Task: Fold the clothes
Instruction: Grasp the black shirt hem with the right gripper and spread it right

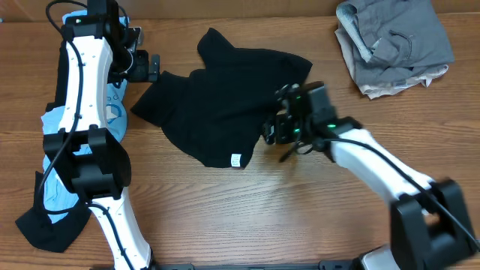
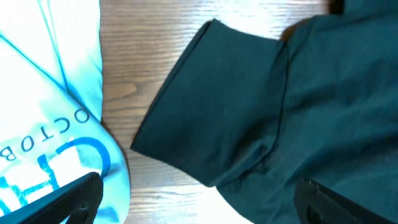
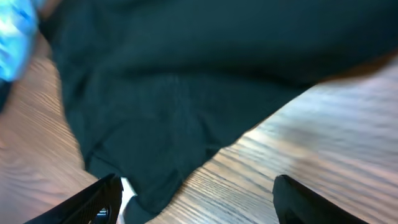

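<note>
Black shirt (image 1: 225, 112) sprawls between the claws — right claw (image 1: 271, 131) gaping over its hem (image 3: 205, 155); left claw (image 1: 150, 66) gaping, just beside the sleeve (image 2: 205, 106).

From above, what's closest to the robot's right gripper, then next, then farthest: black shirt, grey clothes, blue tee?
1. black shirt, mid-table, its edge right at the right gripper.
2. grey clothes, in the top-right corner.
3. blue tee, on the far left side.
</note>
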Available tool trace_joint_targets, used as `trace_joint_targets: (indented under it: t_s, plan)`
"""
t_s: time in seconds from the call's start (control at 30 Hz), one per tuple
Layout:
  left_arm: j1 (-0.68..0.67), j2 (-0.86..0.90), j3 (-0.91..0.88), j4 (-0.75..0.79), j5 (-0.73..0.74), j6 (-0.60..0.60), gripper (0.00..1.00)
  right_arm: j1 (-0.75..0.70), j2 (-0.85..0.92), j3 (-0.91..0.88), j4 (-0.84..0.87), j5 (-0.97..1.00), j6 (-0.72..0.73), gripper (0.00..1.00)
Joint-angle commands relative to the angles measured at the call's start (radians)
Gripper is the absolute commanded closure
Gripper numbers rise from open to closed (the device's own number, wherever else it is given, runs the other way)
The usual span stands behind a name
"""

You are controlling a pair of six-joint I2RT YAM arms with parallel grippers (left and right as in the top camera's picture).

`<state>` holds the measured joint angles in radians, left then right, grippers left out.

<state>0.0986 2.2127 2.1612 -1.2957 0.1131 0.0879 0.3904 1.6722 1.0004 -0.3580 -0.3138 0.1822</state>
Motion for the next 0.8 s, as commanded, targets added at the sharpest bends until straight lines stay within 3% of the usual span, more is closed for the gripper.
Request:
trace_joint_targets:
  t_s: [0.0,0.27,0.57,0.77]
  plan:
    - [-0.005,-0.009,-0.003,0.014,0.018,0.020,0.00,0.040,0.082,0.023,0.010,0.052,-0.014,0.20]
    - [-0.021,-0.009,-0.003,0.050,0.019,0.012,0.00,0.077,0.138,0.023,0.038,0.075,-0.018,0.20]
    - [-0.054,-0.009,-0.006,0.081,0.018,0.009,0.00,0.201,0.155,0.023,0.111,0.320,-0.017,0.25]
    - [-0.056,-0.009,-0.006,0.082,0.018,0.009,0.00,0.216,0.199,0.023,0.129,0.397,-0.013,0.37]
